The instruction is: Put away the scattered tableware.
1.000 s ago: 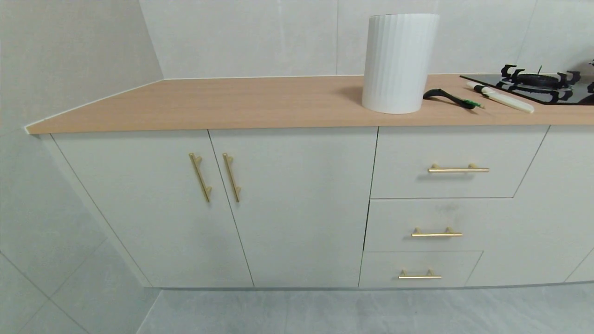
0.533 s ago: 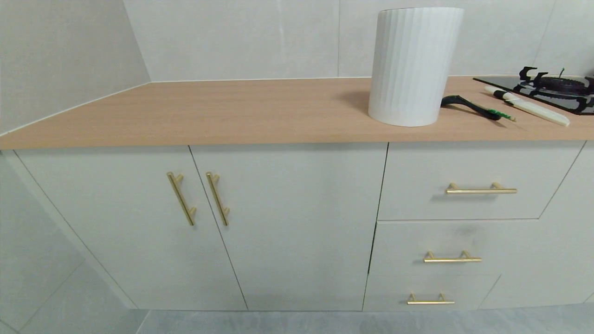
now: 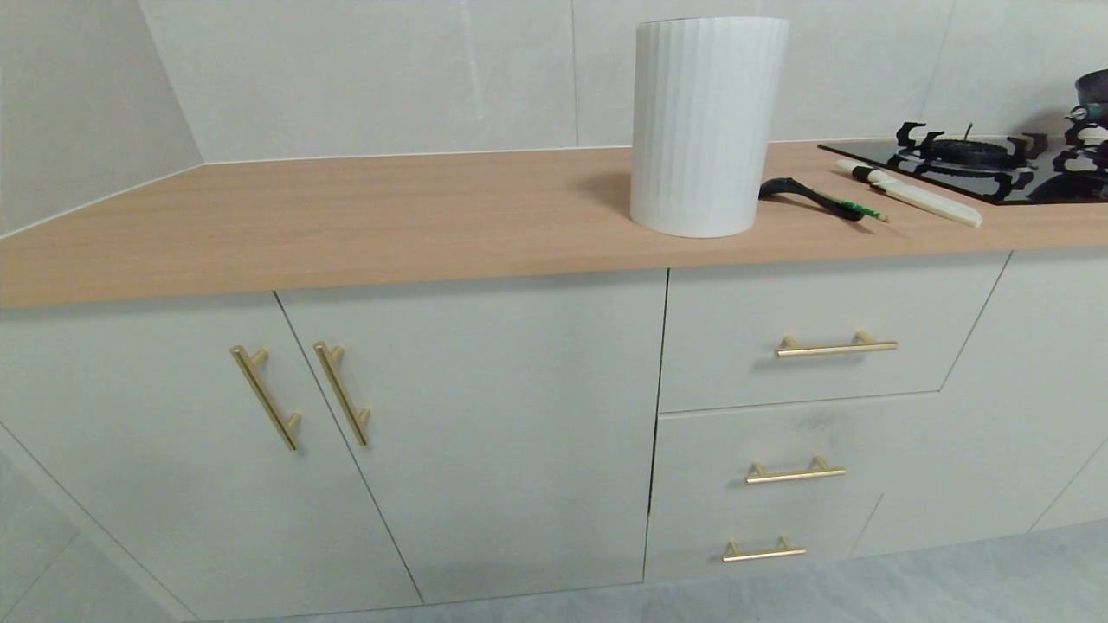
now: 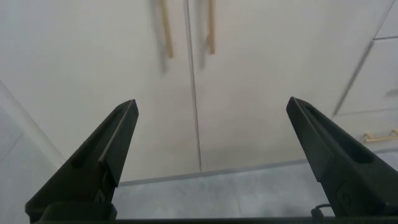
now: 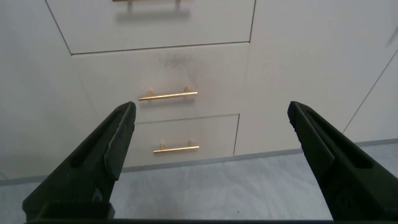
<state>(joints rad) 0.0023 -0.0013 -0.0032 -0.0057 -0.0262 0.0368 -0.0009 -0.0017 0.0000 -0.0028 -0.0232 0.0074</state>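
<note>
On the wooden countertop (image 3: pixel 346 225) stands a tall white ribbed holder (image 3: pixel 701 125). Just right of it lie a black utensil with a green tip (image 3: pixel 814 199) and a cream-bladed knife with a black handle (image 3: pixel 913 194). My left gripper (image 4: pixel 211 134) is open and hangs low in front of the cabinet double doors (image 4: pixel 193 93), with nothing between its fingers. My right gripper (image 5: pixel 211 134) is also open and empty, facing the lower drawers (image 5: pixel 168 96).
A black gas hob (image 3: pixel 978 160) sits at the counter's far right, with a dark pot's edge (image 3: pixel 1092 86) behind it. Below are two doors with gold handles (image 3: pixel 299 402) and three drawers (image 3: pixel 831 346). Tiled walls close the back and left. Grey floor lies below.
The head view has shifted: the counter and cabinets now appear nearer and further left, and more of the hob shows. The objects on the counter have not moved.
</note>
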